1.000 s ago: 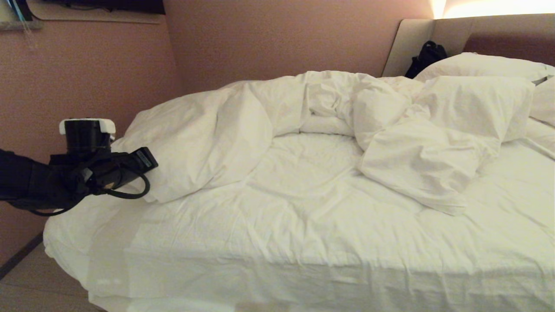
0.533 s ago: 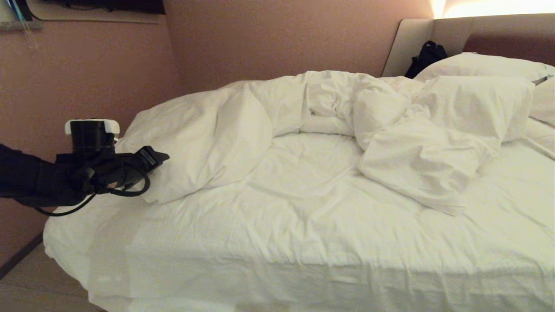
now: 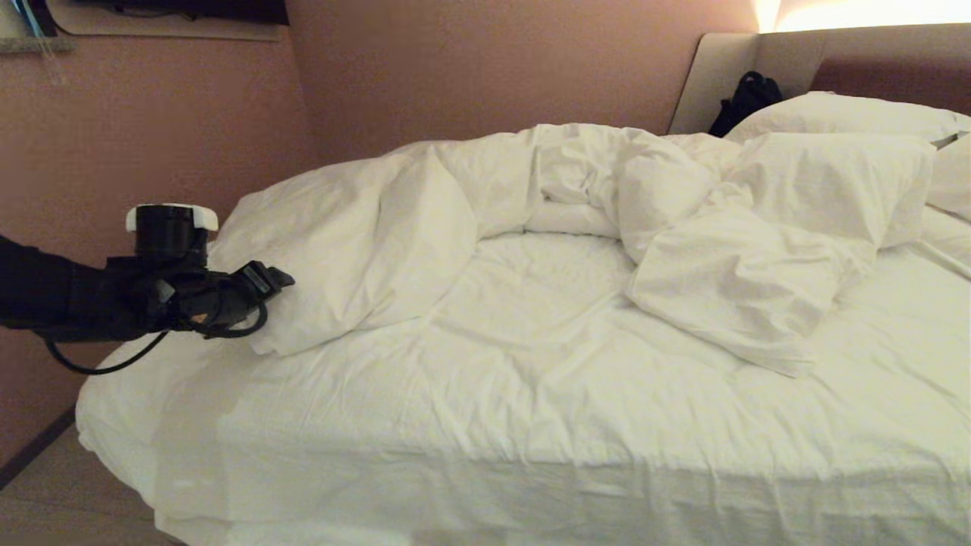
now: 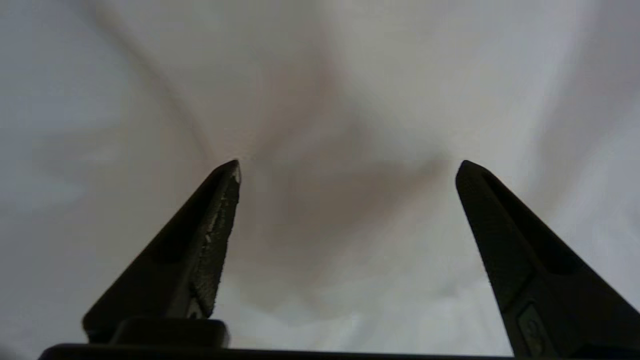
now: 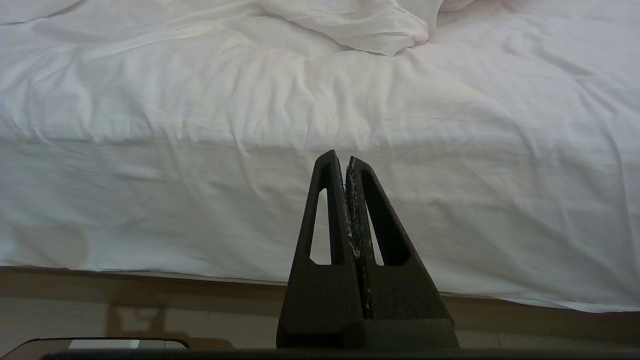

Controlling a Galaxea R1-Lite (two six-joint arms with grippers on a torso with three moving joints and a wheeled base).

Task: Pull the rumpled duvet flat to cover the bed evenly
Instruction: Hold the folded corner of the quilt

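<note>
The duvet [image 3: 356, 235] lies bunched in a puffy white ridge along the far side of the bed [image 3: 789, 57], with a folded heap [image 3: 743, 296] toward the headboard. My left gripper [image 3: 274, 277] reaches in from the left, slanting down, right at the near end of the ridge. In the left wrist view the left gripper [image 4: 348, 167] is open, with white fabric [image 4: 350, 100] close ahead and nothing between its fingers. My right gripper [image 5: 343, 157] is shut and empty, parked low before the bed's near side. It is outside the head view.
White pillows [image 3: 842, 114] lie by the headboard, with a black bag [image 3: 747, 98] beside them. A pink wall [image 3: 152, 136] stands close behind the left arm. Creased white cloth [image 5: 200, 200] hangs over the near edge down to the plinth [image 5: 150, 282]. Floor [image 3: 45, 493] shows at the lower left.
The left gripper has opened and edged a little to the right, closer to the duvet's bulge. The duvet and the right arm have not moved.
</note>
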